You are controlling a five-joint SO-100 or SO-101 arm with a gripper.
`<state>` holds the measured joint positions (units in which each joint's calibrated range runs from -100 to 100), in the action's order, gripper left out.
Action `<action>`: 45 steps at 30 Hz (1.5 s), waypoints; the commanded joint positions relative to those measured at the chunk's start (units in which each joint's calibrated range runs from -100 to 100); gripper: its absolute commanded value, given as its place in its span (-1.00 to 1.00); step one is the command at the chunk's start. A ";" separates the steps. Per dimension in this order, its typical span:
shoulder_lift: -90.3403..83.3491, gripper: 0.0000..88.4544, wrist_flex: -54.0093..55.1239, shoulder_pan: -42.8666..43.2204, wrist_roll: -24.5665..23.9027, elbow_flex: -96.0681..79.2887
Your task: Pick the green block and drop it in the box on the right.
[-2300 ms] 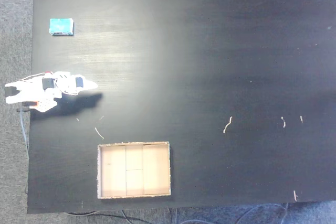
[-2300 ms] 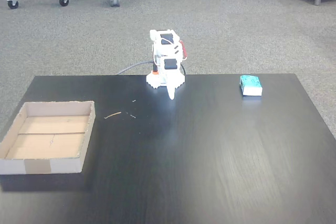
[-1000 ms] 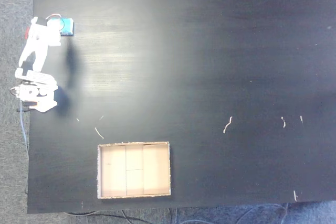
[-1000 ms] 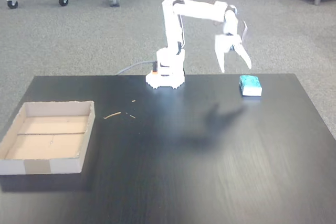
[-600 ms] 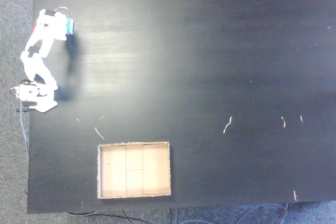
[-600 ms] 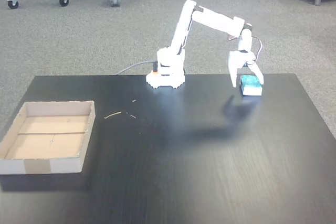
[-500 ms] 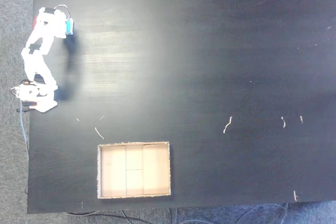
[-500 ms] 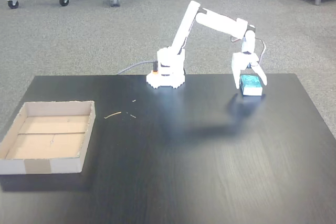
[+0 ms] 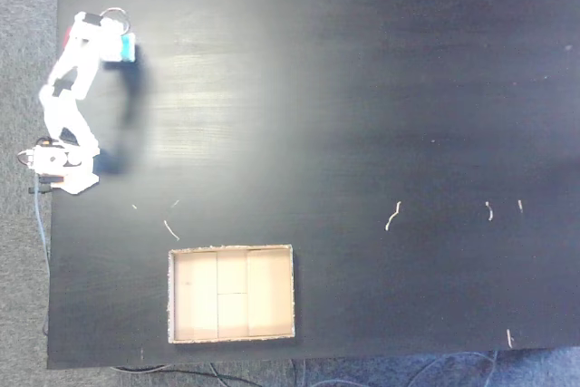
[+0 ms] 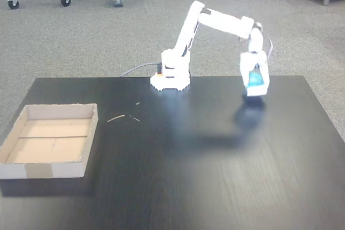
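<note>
One step looks done: the gripper [image 10: 255,87] has its jaws clamped on the block [image 10: 255,79], which appears lifted just clear of the table [image 10: 215,176], its shadow beneath it. From above, the block [image 9: 124,46] sits at the table's far-left corner, well apart from the box [image 9: 232,293]. What is left, as I judge it, is the carry across to the box [image 10: 48,141] and the release over it
</note>
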<state>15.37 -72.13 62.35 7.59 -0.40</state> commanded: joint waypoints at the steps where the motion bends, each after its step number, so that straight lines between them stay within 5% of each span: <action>1: -17.15 -0.56 -2.93 -7.71 1.07 0.04; 7: -38.57 -0.55 -7.23 -37.06 5.08 4.75; 12: -40.94 -0.53 5.66 -68.25 8.45 4.66; 17: -28.83 -0.53 20.02 -85.65 6.45 10.92; 31: 25.95 -0.57 21.59 -97.83 7.86 68.31; 41: 47.96 -0.53 18.13 -98.90 12.65 82.72; 45: 47.12 -0.04 11.19 -99.21 12.99 85.35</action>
<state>63.83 -56.75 -36.98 20.34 80.42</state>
